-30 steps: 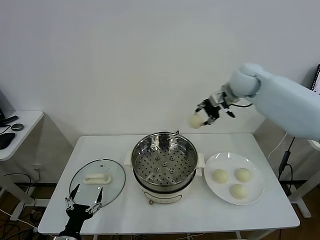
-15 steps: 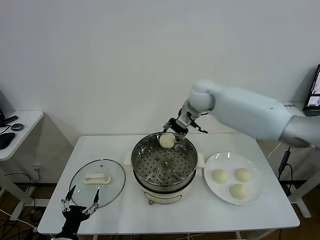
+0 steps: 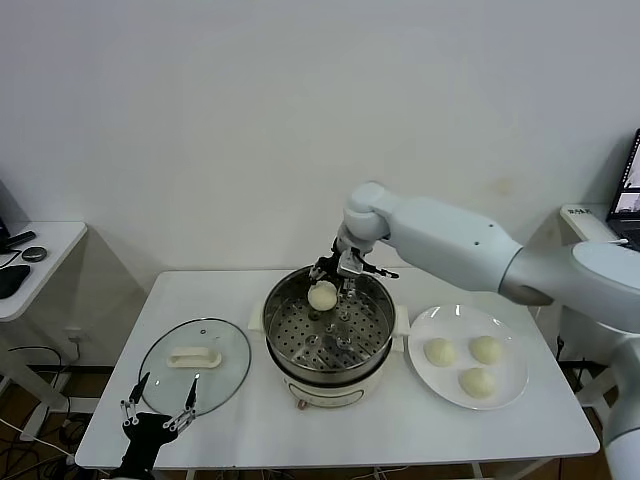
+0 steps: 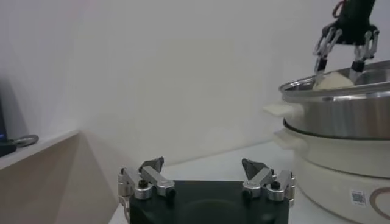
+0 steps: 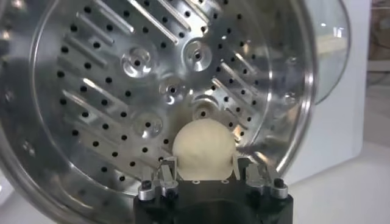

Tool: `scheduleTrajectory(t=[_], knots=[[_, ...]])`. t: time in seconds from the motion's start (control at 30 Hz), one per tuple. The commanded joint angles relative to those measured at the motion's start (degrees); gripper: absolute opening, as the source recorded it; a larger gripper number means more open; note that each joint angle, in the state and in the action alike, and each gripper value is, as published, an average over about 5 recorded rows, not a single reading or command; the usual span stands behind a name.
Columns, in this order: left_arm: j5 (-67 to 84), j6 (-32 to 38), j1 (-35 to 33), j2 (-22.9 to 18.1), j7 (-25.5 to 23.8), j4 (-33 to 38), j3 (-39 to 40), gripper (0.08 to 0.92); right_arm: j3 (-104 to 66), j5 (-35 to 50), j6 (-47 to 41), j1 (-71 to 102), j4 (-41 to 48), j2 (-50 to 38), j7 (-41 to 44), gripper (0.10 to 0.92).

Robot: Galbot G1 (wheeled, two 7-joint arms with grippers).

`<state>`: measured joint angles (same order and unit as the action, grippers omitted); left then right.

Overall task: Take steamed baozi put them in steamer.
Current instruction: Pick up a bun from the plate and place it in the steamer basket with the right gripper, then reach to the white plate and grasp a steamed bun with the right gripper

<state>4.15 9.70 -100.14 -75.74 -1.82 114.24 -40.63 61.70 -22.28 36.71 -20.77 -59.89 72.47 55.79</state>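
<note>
Right gripper (image 3: 325,283) fingers grip one baozi (image 3: 322,294) just above the steamer (image 3: 329,330) tray for release; left gripper (image 3: 160,412), fingers open, waits beside the lid (image 3: 195,352).

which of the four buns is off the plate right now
The bun between the right gripper's fingers, over the steamer's perforated tray. The other three buns lie on the white plate beside the steamer.

right tool (image 3: 330,283): grips one baozi (image 3: 322,295) over steamer (image 3: 329,325) | plate (image 3: 468,357): three buns | left tool (image 3: 160,413): spread wide beside lid (image 3: 194,352)
</note>
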Motion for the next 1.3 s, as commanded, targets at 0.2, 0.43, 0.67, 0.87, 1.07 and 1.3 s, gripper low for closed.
scheduleTrajectory(t=[0.2, 0.43, 0.67, 0.87, 1.07, 1.3], knots=[[0.04, 0.12, 0.31, -0.16, 0.03, -0.37, -0.08, 0.823, -1.23, -2.42, 3.48, 0.89, 0.51, -0.02, -2.11, 0.708], [0.92, 0.42, 0.76, -0.31, 0.03, -1.08, -0.19, 0.823, 5.17, 22.83, -14.98, -10.78, -12.48, -9.87, 2.22, 0.820], [3.82, -0.08, 0.99, 1.02, 0.10, -0.65, -0.87, 0.823, 13.12, 32.96, -30.78, -21.14, -21.14, -22.79, -2.10, 0.823], [4.87, -0.92, 1.81, 2.44, 0.11, 0.10, -0.99, 0.823, 18.62, 37.38, -47.57, -25.02, -30.26, -33.68, -1.64, 0.823], [4.58, -0.48, 2.63, 3.90, -0.11, -0.32, -0.90, 0.823, 17.10, 38.61, -63.02, -21.02, -37.93, -43.40, 2.81, 0.823], [4.52, -0.10, 3.19, 4.70, -0.31, -0.42, -0.95, 0.823, 7.88, 31.43, -56.68, -5.99, -34.73, -47.89, 5.18, 0.823]])
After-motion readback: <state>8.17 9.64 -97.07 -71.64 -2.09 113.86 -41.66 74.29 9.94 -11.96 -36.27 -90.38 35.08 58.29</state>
